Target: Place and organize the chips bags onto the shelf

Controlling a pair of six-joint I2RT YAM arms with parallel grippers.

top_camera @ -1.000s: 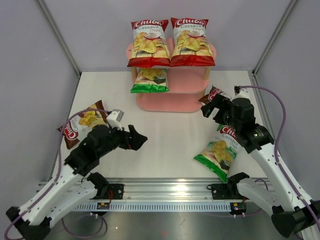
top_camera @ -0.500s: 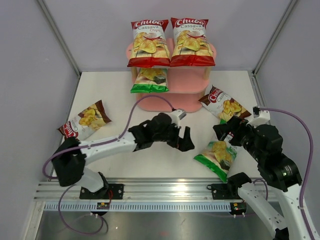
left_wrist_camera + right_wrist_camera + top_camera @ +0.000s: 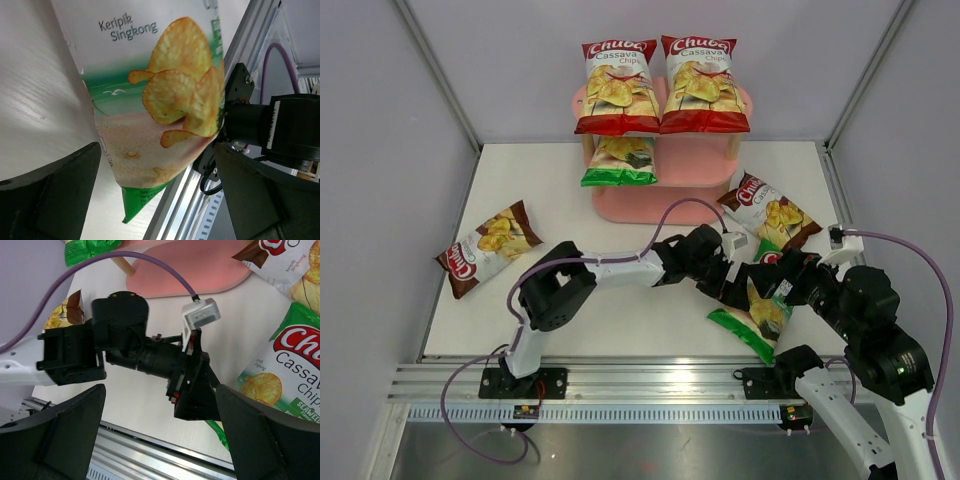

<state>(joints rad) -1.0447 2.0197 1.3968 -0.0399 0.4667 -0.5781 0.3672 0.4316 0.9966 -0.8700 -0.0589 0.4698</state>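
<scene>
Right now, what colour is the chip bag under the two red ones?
That bag is green, with yellow chips pictured; the top external view shows it best.

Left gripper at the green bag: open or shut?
Open. The left gripper's fingers stand wide apart, the green bag showing between them.

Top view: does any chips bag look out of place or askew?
Yes. Three lie tilted off the shelf: left brown bag, right brown bag, and near green bag at the front right.

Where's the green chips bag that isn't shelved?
In the top view, the glossy green chips bag lies at the table's front right, beside a dark brown bag.
</scene>
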